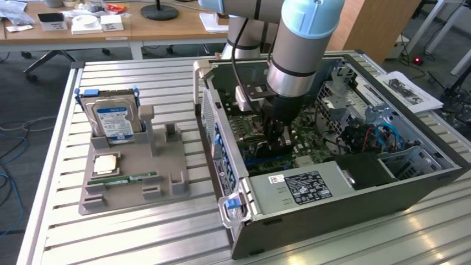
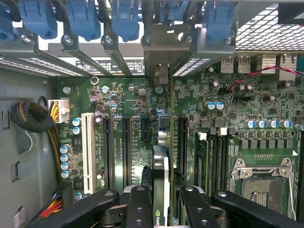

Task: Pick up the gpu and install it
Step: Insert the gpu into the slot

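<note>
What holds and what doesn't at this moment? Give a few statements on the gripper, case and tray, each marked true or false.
1. The gripper is shut on the gpu, edge-on over the motherboard. True.
2. The hard drive lies flat inside the case. False: it stands upright in the tray, outside the case.
3. The memory stick lies on the tray. True.
4. The case is closed. False: its side is open and the arm reaches in.

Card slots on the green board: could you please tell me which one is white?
The white slot is the outermost one, nearest the grey case wall; the others are black.
</note>
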You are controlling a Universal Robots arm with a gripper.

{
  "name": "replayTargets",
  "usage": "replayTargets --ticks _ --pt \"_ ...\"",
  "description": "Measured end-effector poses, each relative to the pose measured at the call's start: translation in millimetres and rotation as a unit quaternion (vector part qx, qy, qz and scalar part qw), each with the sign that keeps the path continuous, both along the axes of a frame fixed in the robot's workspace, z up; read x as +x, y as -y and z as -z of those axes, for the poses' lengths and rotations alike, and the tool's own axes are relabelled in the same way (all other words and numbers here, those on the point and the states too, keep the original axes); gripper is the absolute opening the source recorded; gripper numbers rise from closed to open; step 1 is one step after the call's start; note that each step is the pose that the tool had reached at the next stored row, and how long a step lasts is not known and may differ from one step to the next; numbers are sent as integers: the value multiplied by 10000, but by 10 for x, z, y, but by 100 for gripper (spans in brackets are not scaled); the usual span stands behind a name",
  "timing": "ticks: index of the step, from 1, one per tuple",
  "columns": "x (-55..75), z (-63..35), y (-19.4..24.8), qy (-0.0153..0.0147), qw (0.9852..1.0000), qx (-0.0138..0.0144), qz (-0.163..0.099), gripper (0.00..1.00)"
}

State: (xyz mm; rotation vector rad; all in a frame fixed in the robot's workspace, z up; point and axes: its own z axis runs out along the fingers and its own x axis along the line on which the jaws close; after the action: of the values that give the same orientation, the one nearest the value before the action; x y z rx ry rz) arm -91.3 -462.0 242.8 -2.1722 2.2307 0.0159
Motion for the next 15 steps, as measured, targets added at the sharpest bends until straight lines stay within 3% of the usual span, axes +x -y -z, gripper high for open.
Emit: replayTargets --ticks 15 --pt "0 8 0 0 10000 0 0 27"
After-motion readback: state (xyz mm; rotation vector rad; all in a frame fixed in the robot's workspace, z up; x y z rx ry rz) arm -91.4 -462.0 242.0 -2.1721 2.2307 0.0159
